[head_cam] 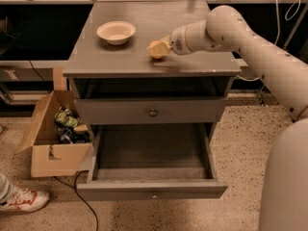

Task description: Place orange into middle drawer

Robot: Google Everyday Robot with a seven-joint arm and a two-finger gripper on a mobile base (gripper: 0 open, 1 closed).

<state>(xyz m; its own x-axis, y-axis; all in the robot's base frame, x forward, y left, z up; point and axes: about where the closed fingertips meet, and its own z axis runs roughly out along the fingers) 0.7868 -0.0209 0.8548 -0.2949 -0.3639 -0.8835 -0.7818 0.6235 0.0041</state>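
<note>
My gripper (159, 49) is low over the grey cabinet top (125, 57), right of its middle and near the front edge. A small patch of orange colour (156, 56) shows at its tip; the rest of the orange is hidden by the gripper. The middle drawer (151, 163) is pulled wide open below. It has a flat, bare grey bottom and a tiny knob (154, 195) on its front. My arm reaches in from the right.
A cream-white bowl (116, 32) stands on the cabinet top at the back left. A closed drawer front with a larger round knob (153, 112) sits above the open drawer. An open cardboard box (53, 143), a cable and a person's shoe (21, 201) are on the floor at left.
</note>
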